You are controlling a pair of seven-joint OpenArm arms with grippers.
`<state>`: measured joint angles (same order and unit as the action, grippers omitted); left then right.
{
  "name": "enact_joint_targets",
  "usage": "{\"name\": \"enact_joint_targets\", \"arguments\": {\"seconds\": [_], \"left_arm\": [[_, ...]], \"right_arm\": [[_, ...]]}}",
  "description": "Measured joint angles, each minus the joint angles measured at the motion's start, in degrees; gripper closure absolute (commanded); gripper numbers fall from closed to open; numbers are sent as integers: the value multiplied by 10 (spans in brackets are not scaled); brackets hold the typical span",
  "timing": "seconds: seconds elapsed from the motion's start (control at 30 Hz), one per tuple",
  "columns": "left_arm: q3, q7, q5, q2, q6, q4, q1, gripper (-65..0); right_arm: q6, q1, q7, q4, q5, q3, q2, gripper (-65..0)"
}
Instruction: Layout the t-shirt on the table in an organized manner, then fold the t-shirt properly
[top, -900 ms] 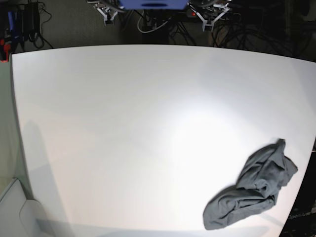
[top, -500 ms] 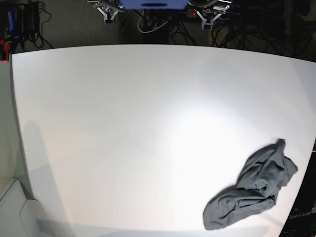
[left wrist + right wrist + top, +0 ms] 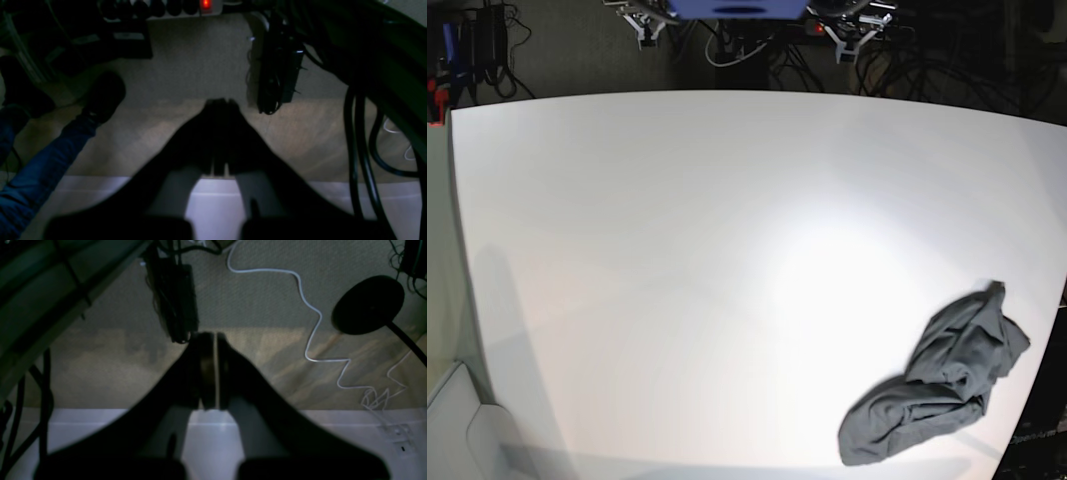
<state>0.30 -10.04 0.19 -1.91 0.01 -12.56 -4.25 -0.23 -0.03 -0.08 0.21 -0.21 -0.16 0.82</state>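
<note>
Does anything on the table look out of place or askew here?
Yes: the t-shirt lies crumpled in a heap near one corner of the table, close to its edge, not spread out. Nothing looks spilled or damaged.

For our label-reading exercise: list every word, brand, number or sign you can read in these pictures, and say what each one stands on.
None can be read.
The t-shirt shows no print or readable tag.
The table is plain white.
The power strip shows only a red light, no readable lettering.
The small plate by the table edge is too blurred to read.
</note>
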Motion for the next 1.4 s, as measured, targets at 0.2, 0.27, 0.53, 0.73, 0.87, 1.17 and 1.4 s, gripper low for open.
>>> {"name": "enact_joint_targets", "arguments": {"seconds": [0.2,0.27,0.53,0.73,0.87,1.17,1.4], "left_arm": [[-2,0,0,0,0,0,0,-3],[-2,0,0,0,0,0,0,-3],[-3,42,-3,-1,0,-67,-71,-3],[-3,39,-2,-16,6,-175,-146,-3],[-3,38,-3,-19,7,-255,-192,-3],[-11,36,-4,-34,6,-499,-347,-3],[-62,30,-3,-37,4,-686,-457,-3]], "right_arm": [[0,0,0,0,0,0,0,0],[0,0,0,0,0,0,0,0],[0,-70,2,89,0,0,1,0],[0,-179,-8,252,0,-31,-1,0],[2,-251,-7,376,-1,-63,0,0],[3,-418,-16,657,-7,-103,-17,0],[3,-503,-110,874,-3,-120,-34,0]]}}
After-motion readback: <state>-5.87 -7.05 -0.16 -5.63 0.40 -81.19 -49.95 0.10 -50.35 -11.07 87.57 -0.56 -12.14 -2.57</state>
